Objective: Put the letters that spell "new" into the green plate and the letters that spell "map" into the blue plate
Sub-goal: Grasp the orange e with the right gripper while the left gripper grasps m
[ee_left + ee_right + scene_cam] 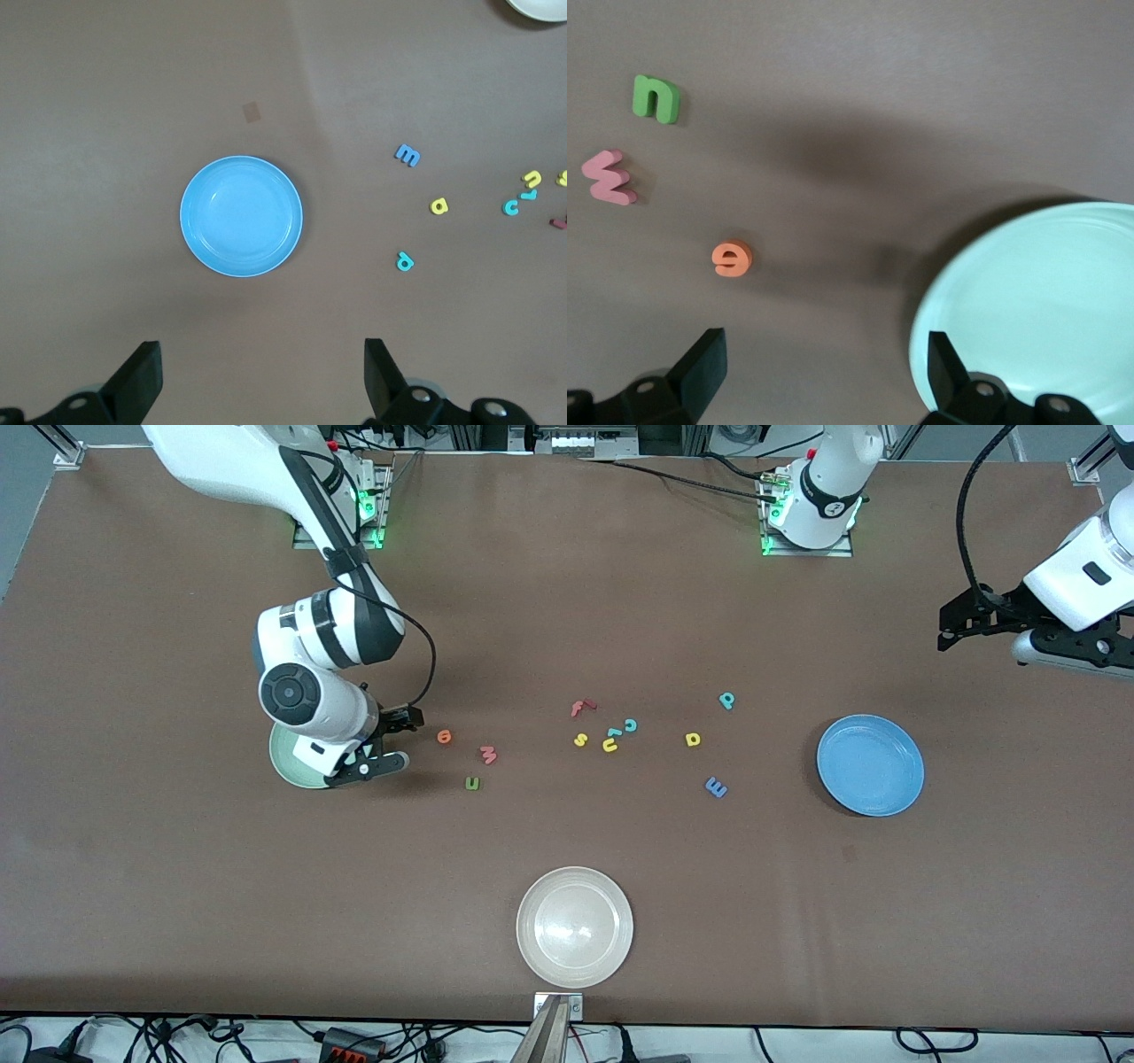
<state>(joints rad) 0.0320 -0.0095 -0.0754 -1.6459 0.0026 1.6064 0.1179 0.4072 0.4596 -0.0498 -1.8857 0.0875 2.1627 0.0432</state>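
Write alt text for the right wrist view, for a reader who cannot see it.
The right tool, fingers open and empty, hangs over the brown table at the rim of the green plate. Three small foam letters lie on the table clear of the plate: an orange e, a pink w and a green n.

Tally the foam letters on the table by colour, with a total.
Red: 1, f
Pink: 1, w
Orange: 1, e
Green: 1, n
Yellow: 3, s, u, a
Teal: 3, c, p, small piece beside the u
Blue: 1, m
Total: 11
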